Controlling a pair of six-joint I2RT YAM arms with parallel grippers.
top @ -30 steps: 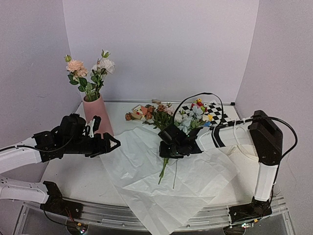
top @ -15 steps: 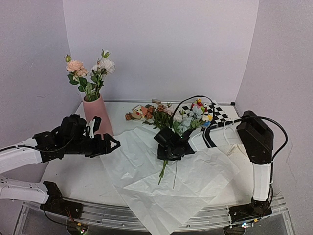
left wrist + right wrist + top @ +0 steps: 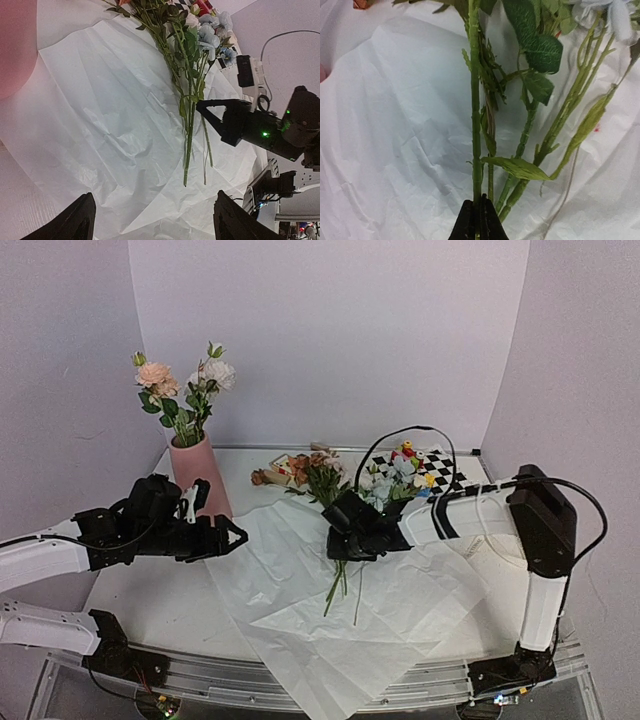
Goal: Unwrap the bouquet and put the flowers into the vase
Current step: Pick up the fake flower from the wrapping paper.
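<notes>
The pink vase (image 3: 200,478) stands at the back left and holds several flowers (image 3: 185,390). More flowers (image 3: 325,475) lie unwrapped on the spread white paper (image 3: 320,620), heads toward the back. My right gripper (image 3: 342,540) is shut on one green stem (image 3: 475,100), which runs straight up from its tips (image 3: 479,222); the other stems (image 3: 530,125) lie loose beside it. My left gripper (image 3: 236,533) hovers open over the paper's left edge, right of the vase, with nothing between its fingers (image 3: 80,220). In the left wrist view the stems (image 3: 189,130) lie ahead, next to the right gripper (image 3: 212,110).
A black-and-white checkered mat (image 3: 445,475) with small coloured toy blocks (image 3: 408,452) lies at the back right, behind the flower heads. A black cable (image 3: 400,435) loops above the right arm. The paper overhangs the table's near edge (image 3: 330,690).
My right gripper's jaws have closed on the stem, and the flower heads have shifted slightly toward the back left. The left arm has stayed in place, still open.
</notes>
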